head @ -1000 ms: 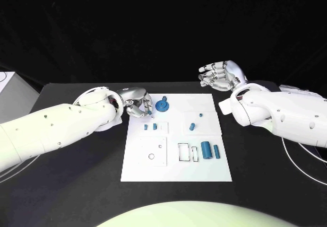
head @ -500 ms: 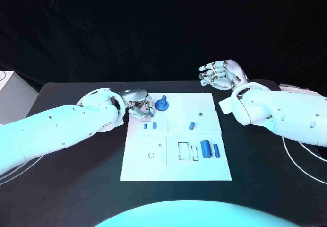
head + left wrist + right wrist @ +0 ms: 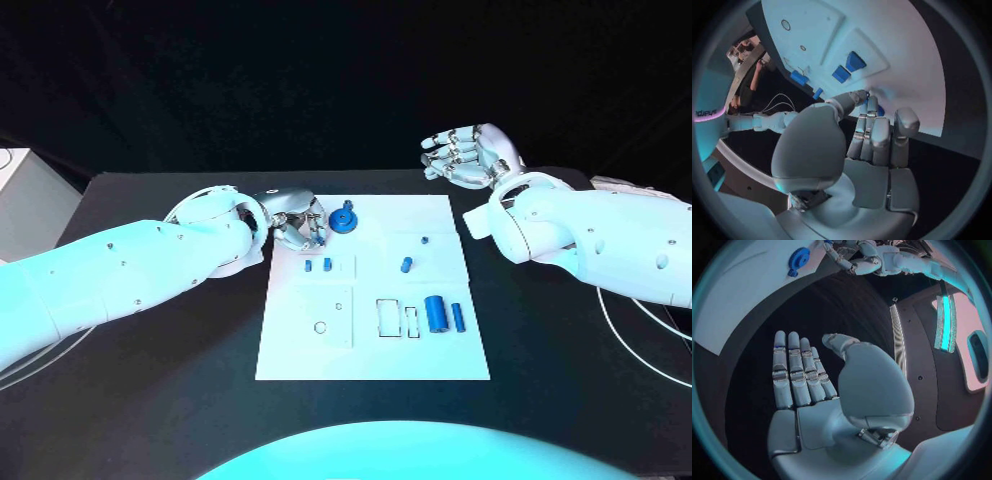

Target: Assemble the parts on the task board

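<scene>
The white task board (image 3: 372, 345) lies mid-table. A blue wheel-shaped part (image 3: 343, 219) stands at its far edge. My left hand (image 3: 296, 224) is right beside that wheel, fingers curled down to the board. In the left wrist view my left hand (image 3: 861, 150) has its thumb against a fingertip, and a sliver of the wheel (image 3: 881, 111) shows behind the fingers. Whether it grips anything I cannot tell. My right hand (image 3: 464, 158) is raised beyond the board's far right corner. There my right hand (image 3: 811, 385) shows flat, fingers straight and holding nothing.
Small blue parts (image 3: 319, 266) lie near the board's left side, and two more (image 3: 405, 266) sit mid-board. A blue cylinder (image 3: 436, 309) and a thinner pin (image 3: 457, 318) lie beside rectangular slots (image 3: 391, 320). A white box (image 3: 18, 190) stands at the table's far left.
My left hand has edged slightly toward the blue wheel. The wheel, the other parts and my right hand have stayed where they were.
</scene>
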